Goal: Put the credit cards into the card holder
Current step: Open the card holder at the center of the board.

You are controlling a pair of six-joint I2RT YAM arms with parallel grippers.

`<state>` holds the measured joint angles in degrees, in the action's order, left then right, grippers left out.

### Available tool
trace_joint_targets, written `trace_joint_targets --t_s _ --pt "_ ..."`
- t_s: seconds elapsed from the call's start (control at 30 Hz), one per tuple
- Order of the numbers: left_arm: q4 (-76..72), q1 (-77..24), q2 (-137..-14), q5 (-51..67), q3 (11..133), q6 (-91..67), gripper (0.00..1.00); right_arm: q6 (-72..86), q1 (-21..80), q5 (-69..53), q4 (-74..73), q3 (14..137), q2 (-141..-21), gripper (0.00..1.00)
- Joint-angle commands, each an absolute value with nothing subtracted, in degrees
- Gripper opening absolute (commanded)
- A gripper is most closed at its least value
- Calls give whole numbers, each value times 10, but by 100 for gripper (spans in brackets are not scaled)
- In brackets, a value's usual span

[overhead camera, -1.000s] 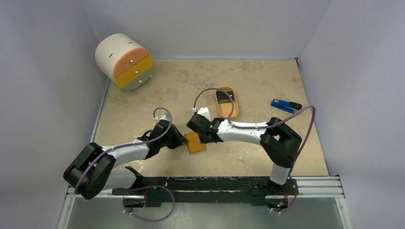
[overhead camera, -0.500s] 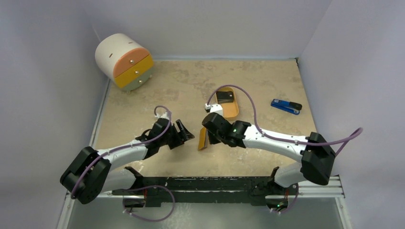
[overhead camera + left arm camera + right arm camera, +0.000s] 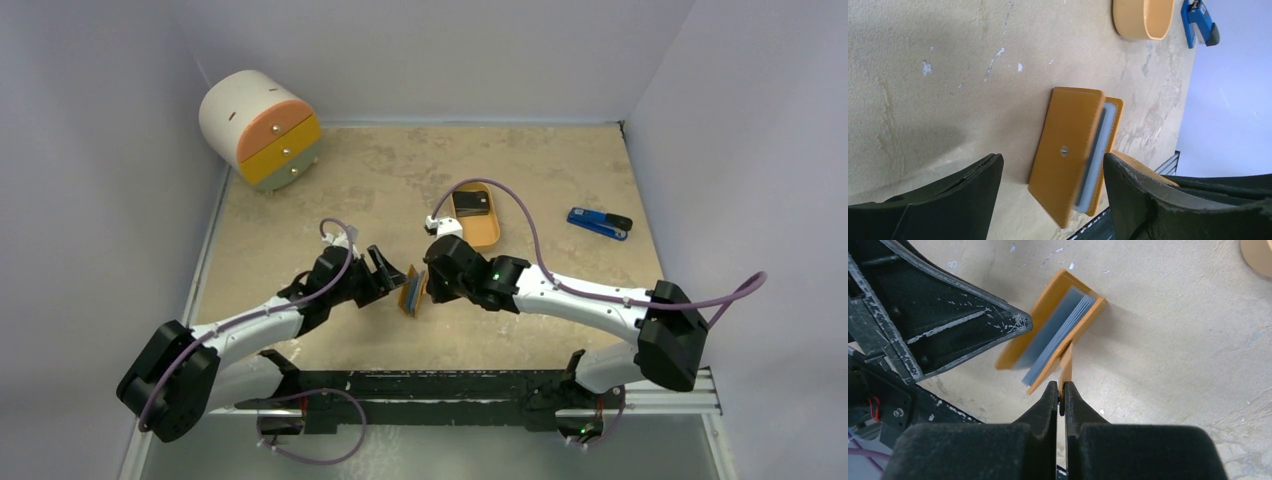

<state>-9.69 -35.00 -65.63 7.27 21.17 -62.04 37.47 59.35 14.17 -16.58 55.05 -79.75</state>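
The orange-tan card holder is tipped up on edge between the two arms, slightly ajar, with its pale blue-grey inside showing. My right gripper is shut on its little snap tab; from above the right gripper is just right of the holder. My left gripper stands open, just left of the holder. In the left wrist view the card holder lies between that gripper's spread fingers without touching them. Several dark credit cards lie in the orange oval tray.
A blue-and-black gadget lies at the right of the table. A round white cabinet with orange and yellow drawers stands at the back left. Walls close the table on three sides. The tray's rim shows beyond the holder.
My left gripper let go of the card holder and opened wide. The right arm swung and turned the holder from flat up onto its edge, keeping hold of the tab.
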Motion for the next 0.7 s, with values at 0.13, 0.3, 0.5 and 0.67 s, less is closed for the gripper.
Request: trace_joint_targets --t_s 0.13,0.3,0.5,0.67 --pt "-107 -349 -648 78 215 -619 71 395 597 142 -132 538 -778 0" --pt "-108 -350 -668 76 217 -611 57 403 597 146 -136 530 -773 0" --pt "-97 -349 -695 75 231 -590 33 411 597 146 -142 519 -765 0" --pt "-109 -350 -703 78 229 -589 28 419 597 141 -142 497 -754 0"
